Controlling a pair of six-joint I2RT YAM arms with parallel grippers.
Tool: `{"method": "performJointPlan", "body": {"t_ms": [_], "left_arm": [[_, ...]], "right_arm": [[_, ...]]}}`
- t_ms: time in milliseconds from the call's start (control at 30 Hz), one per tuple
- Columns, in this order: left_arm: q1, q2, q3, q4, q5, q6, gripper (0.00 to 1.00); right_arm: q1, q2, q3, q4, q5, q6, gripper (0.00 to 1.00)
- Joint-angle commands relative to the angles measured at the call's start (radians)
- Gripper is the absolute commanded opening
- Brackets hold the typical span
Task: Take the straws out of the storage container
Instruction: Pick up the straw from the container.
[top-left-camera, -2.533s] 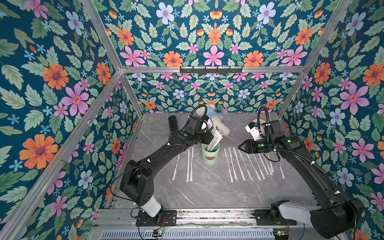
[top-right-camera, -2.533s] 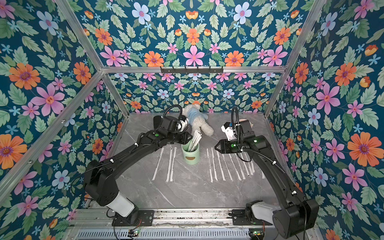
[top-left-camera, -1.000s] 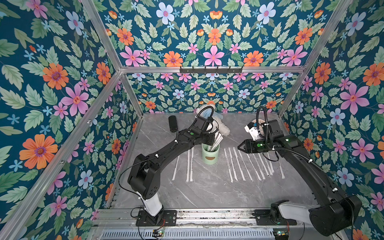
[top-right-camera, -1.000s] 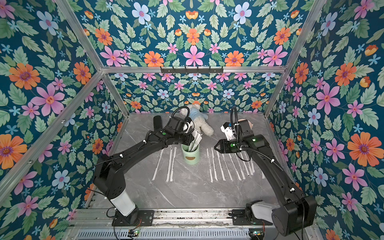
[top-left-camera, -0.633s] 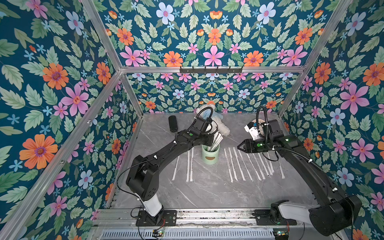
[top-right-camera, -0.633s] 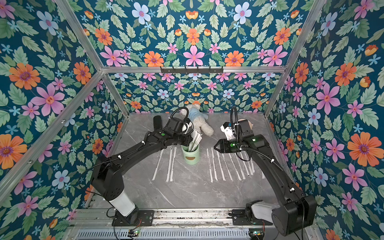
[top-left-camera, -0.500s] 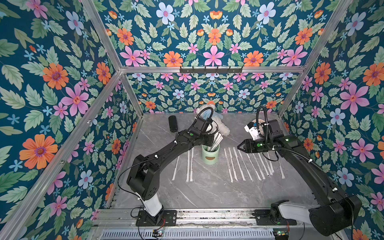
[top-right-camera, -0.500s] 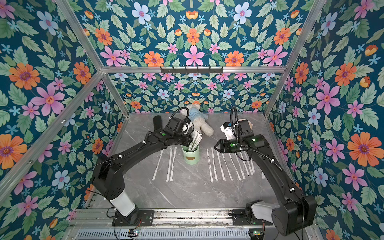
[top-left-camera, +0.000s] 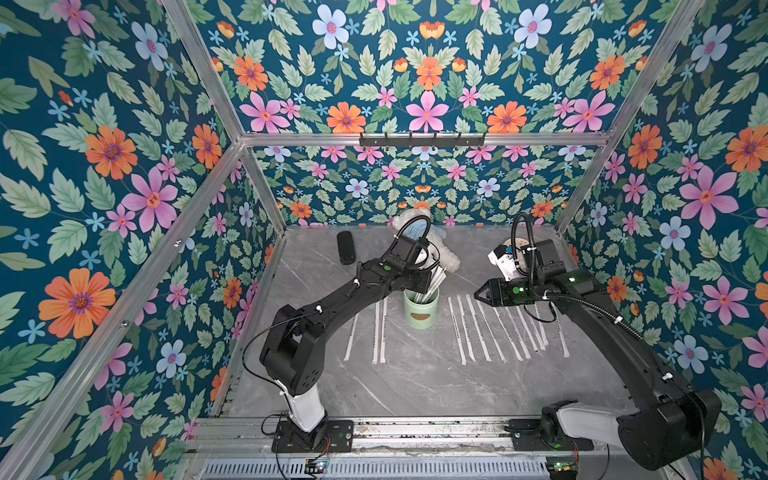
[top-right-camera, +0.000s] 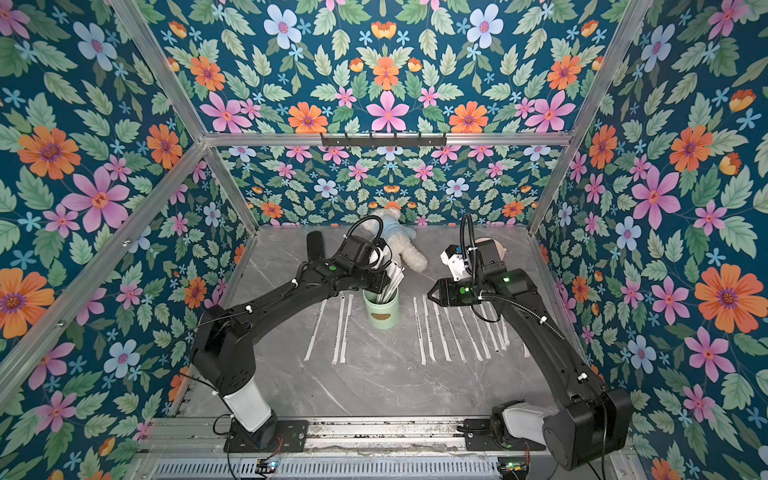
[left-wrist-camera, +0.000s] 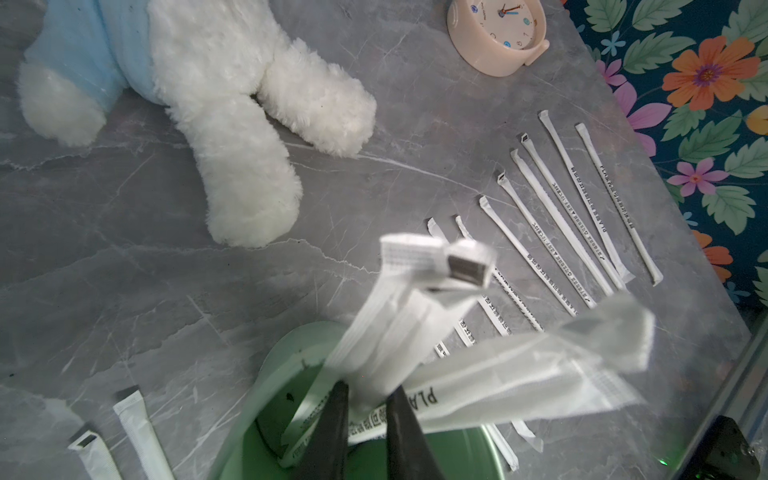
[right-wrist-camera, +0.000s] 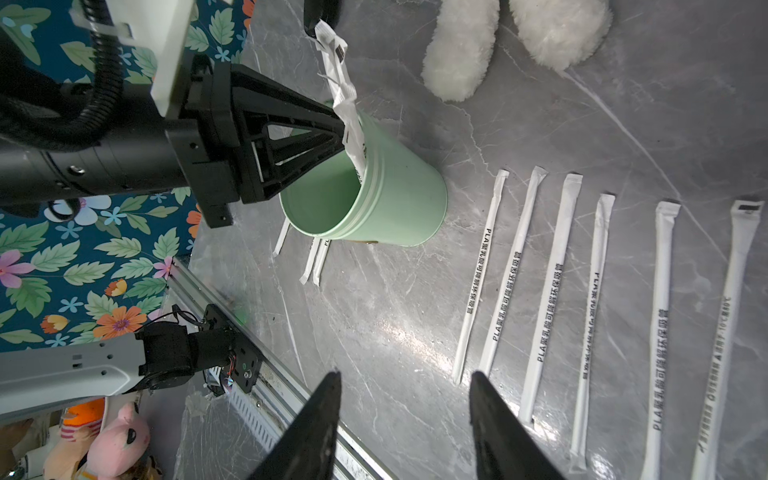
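Now, at the upper left of the grey worktop (top-left-camera: 415, 382) lies a dark oblong object (top-left-camera: 345, 247), apart from everything else. Lower down, three straws (top-left-camera: 380, 328) lie flat and roughly parallel, just left of the cup (top-left-camera: 420, 309). The cup stands upright near the middle of the worktop in both top views, with its brown oval mark facing the camera.

A bundle of straws stands in the cup and leans toward the upper right over its rim. The left end effector (top-left-camera: 430, 282) reaches in from the left at the cup's mouth. In the left wrist view the left end effector (left-wrist-camera: 370, 388) is clenched on straws from that bundle just above the green rim (left-wrist-camera: 282, 361), and their paper tops fan out past its fingers (left-wrist-camera: 338, 428).

Behind the cup, a white plush toy (top-left-camera: 446, 259) in a pale blue top lies on the worktop.

Right of the cup, a row of straws (top-left-camera: 490, 328) lies side by side, each apart from its neighbour or nearly so. The right end effector (top-left-camera: 478, 292) hangs above the upper end of this row and points toward the cup. In the right wrist view the right end effector (right-wrist-camera: 405, 376) is released, with its fingers spread and only bare worktop between them. A pinkish clock (top-right-camera: 490, 245) sits at the upper right, partly hidden by that arm.
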Motion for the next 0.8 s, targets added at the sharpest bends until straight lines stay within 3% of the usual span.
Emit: {"method": "performJointPlan", "body": {"t_ms": [0,167,767], "left_arm": [[-0.001,-0.007,-0.002,0.002,-0.001,0.008,0.13],[-0.001,-0.026,-0.01,-0.005,-0.012,0.007,0.08],[-0.004,-0.12,-0.013,-0.044,-0.091,-0.002,0.07]], "right_arm": [[0.001,0.003,0.001,0.015,-0.007,-0.002,0.51],[0.001,0.002,-0.003,0.022,-0.012,0.002,0.51],[0.001,0.012,-0.002,0.042,-0.03,0.009,0.51]]}}
